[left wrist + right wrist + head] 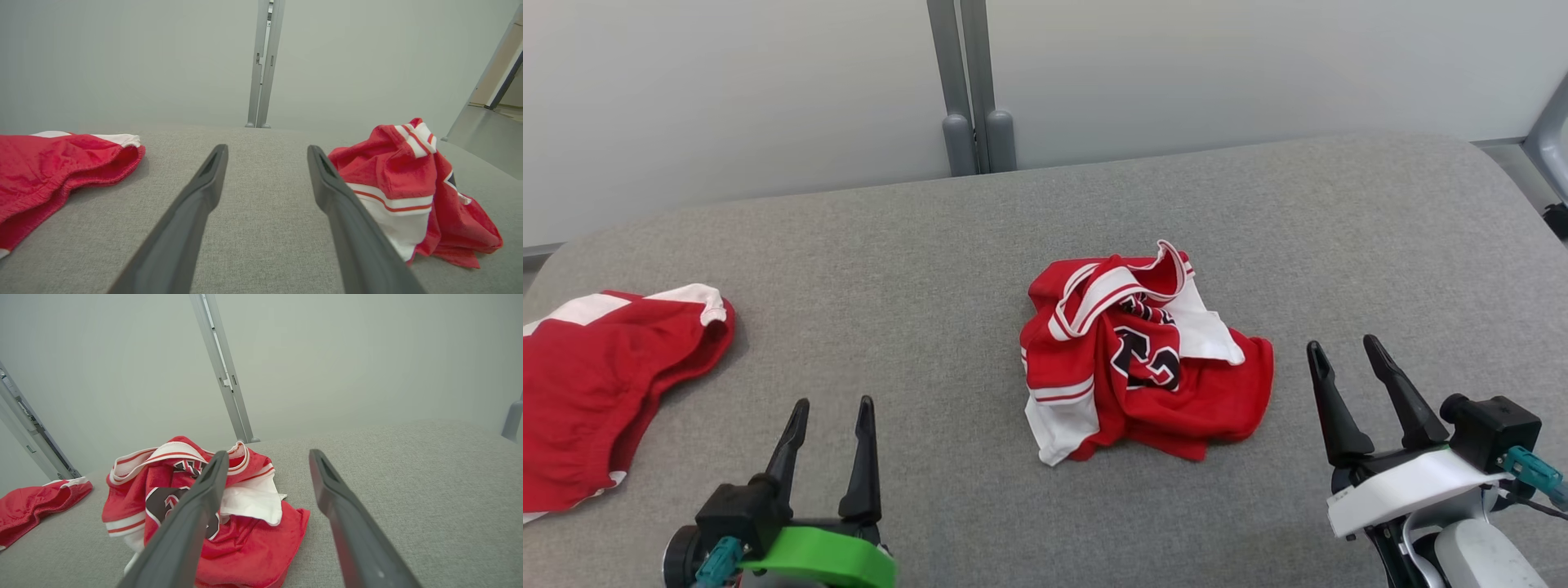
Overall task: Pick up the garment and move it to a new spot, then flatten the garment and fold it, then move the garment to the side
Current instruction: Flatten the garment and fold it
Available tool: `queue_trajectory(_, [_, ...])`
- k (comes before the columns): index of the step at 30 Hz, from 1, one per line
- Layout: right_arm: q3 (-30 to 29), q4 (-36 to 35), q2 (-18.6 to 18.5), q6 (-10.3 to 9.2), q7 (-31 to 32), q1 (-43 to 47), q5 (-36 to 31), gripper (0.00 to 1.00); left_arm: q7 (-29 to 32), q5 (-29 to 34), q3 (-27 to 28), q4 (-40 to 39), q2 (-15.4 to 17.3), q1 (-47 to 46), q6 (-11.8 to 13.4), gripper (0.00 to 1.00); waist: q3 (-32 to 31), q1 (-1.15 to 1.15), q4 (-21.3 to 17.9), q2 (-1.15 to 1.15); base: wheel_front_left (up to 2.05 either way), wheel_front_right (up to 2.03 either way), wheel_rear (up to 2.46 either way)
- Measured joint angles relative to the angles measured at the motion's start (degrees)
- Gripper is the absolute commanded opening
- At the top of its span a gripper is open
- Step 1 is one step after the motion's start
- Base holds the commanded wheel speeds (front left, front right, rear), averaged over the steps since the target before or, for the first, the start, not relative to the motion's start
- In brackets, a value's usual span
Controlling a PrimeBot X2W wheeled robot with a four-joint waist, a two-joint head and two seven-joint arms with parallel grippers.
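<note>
Presently on the grey upholstered table [915,245], head view unless noted:

1. Garment [1143,359]. Red jersey with white panels, striped trim and a dark numeral. It lies crumpled in a heap at the centre of the frame, resting on the table, with nothing touching it. The outline is about as broad as it is deep. No long axis can fairly be named while it is bunched, though the heap seems to spread slightly toward the lower right.

2. Right gripper [1343,343]. Lower right of the frame, fingers spread wide, holding nothing. The garment lies up and to the left of its tips, near but apart. In the right wrist view the garment [253,535] sits at lower left, partly behind the finger on that side.

3. Left gripper [834,402]. Lower left of the frame, fingers parted, holding nothing. The garment lies well apart to its right, and sits at the right of the frame in the left wrist view [400,179].

4. Second red cloth [605,384]. Left edge of the frame, apart from everything else.

Assessment: pickup not yet begun. The right arm is the nearer, and its reach would run up-left across the frame.
</note>
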Motion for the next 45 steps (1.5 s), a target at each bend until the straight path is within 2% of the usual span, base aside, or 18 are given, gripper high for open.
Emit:
queue_trajectory(6, [0.8,0.0,-0.3,0.00,0.0,-0.3,0.3,1.00,3.6,-0.6,-2.6,0.3,-0.1,-2.9,-1.3,1.00,0.6,0.00,-0.5,0.00,0.00,0.00,0.00])
queue_trajectory(17, [1.2,0.1,-0.5,0.00,0.0,-1.3,0.4,1.00,18.5,-5.7,-9.5,1.9,0.7,-7.0,-3.9,1.00,1.8,0.00,-4.0,0.00,0.00,0.00,0.00])
queue_trajectory(22, [0.9,0.2,-0.3,0.00,0.0,-2.1,0.3,1.00,25.2,-8.9,-12.0,2.2,1.5,-10.0,-4.2,1.00,2.7,0.00,-6.2,0.00,0.00,0.00,0.00])
queue_trajectory(25, [0.9,0.0,-0.2,0.00,0.0,-2.5,0.3,1.00,28.2,-7.9,-13.0,2.9,3.1,-12.5,-4.2,1.00,3.4,0.00,-7.6,0.00,0.00,0.00,0.00])
queue_trajectory(34, [-0.4,-0.6,0.9,0.00,0.0,-3.5,0.4,1.00,32.8,-8.9,-13.6,2.8,4.8,-18.6,-4.1,1.00,7.1,0.00,-10.7,0.00,0.00,0.00,0.00])
queue_trajectory(35, [-0.4,-0.6,1.0,0.00,0.0,-3.6,0.4,1.00,32.9,-8.9,-13.6,2.7,4.9,-19.1,-4.1,0.78,7.5,0.00,-11.0,0.00,0.00,0.00,0.00])
queue_trajectory(37, [-0.6,-0.7,1.3,0.00,0.0,-3.6,0.3,1.00,32.8,-8.9,-13.6,2.5,5.2,-19.8,-4.2,0.00,8.0,0.00,-11.5,0.00,0.00,0.00,0.00])
queue_trajectory(43, [-1.5,-0.9,1.9,0.00,0.0,-3.5,0.1,1.00,29.9,-10.6,-13.5,0.3,4.7,-20.0,-4.2,0.00,8.8,0.00,-11.2,0.00,0.00,0.00,0.00])
queue_trajectory(45, [-1.6,-0.9,2.0,0.00,0.0,-3.5,0.1,1.00,28.7,-12.9,-12.3,-0.8,3.5,-20.0,-4.2,0.00,8.8,0.00,-10.5,0.00,0.00,0.00,0.00])
